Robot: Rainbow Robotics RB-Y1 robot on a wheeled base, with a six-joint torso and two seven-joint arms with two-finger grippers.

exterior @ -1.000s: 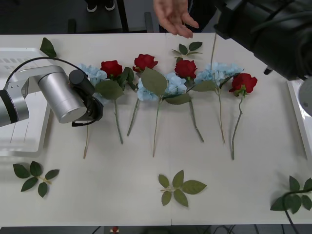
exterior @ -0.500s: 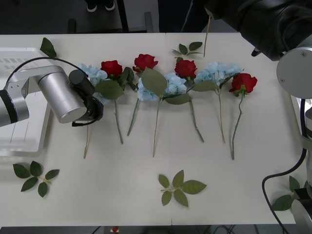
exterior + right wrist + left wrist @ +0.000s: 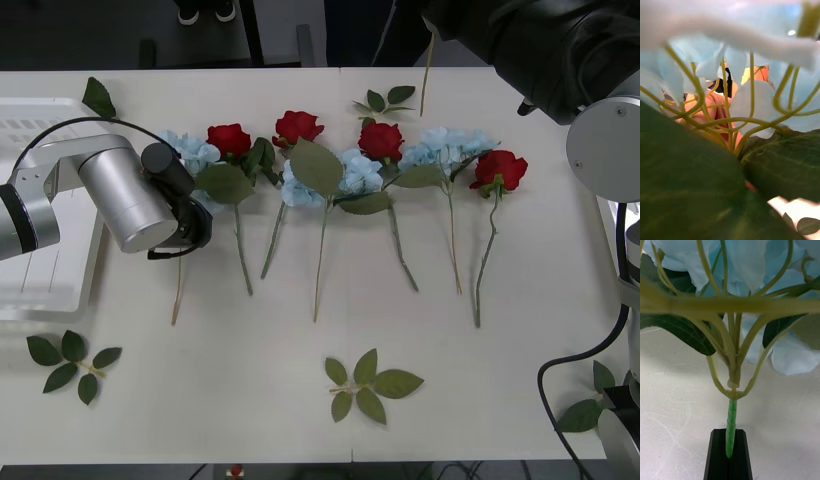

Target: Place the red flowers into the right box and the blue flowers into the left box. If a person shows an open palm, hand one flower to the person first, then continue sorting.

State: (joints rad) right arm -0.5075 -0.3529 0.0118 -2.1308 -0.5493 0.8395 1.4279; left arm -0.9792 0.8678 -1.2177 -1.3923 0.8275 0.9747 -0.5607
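Several red flowers (image 3: 297, 127) and blue flowers (image 3: 452, 146) lie in a row across the table, blooms away from me. My left gripper (image 3: 729, 456) is shut on the green stem of the leftmost blue flower (image 3: 189, 150), low over the table beside the left box (image 3: 40, 300). My right arm (image 3: 540, 40) is raised at the far right. Another blue flower's stem (image 3: 426, 70) dangles beneath it. That bloom (image 3: 752, 101) sits close before the right wrist camera, with a person's hand (image 3: 717, 107) just behind it. The right box (image 3: 606, 225) shows at the right edge.
Loose leaf sprigs lie at the front centre (image 3: 368, 385), the front left (image 3: 70, 360), the front right (image 3: 598, 405) and the far centre (image 3: 385, 98). One single leaf (image 3: 98, 97) rests by the left box's far corner.
The person's open hand has left the top of the front view. My right gripper shifted only a little sideways, keeping the dangling stem in about the same place. The left arm has not moved.
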